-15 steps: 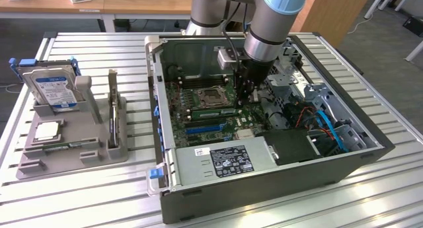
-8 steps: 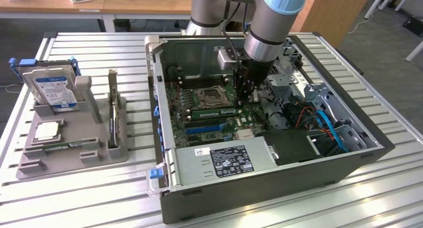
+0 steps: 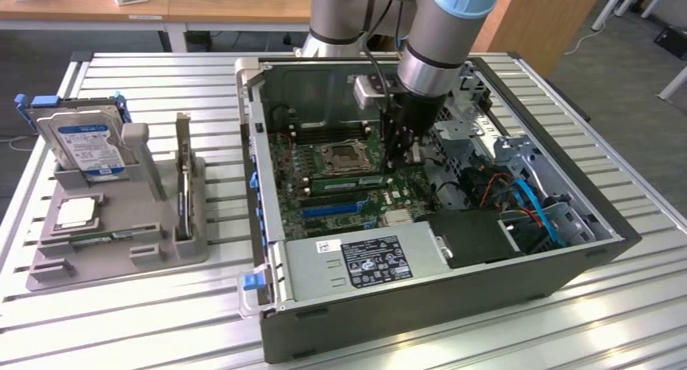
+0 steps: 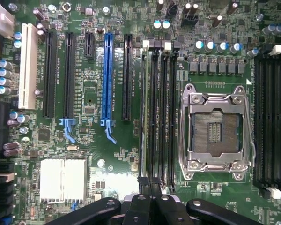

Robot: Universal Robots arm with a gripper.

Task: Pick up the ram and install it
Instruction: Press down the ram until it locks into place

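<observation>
The ram (image 4: 144,112) shows edge-on as a thin pale strip standing in the outermost of the black memory slots beside the CPU socket (image 4: 214,129). My gripper (image 4: 149,182) is shut, its two black fingertips (image 4: 143,183) pressed together right at one end of that stick. I cannot tell whether they touch it. In the exterior view the gripper (image 3: 411,154) reaches straight down into the open computer case (image 3: 269,306), low over the green motherboard (image 3: 322,201) just beside the socket.
A grey holder (image 3: 161,225) at the exterior view's left carries a blue-labelled hard drive (image 3: 86,145) and a square silver CPU chip (image 3: 77,213). The power supply (image 3: 365,261), a drive cage and blue cables (image 3: 536,213) crowd the case around the arm.
</observation>
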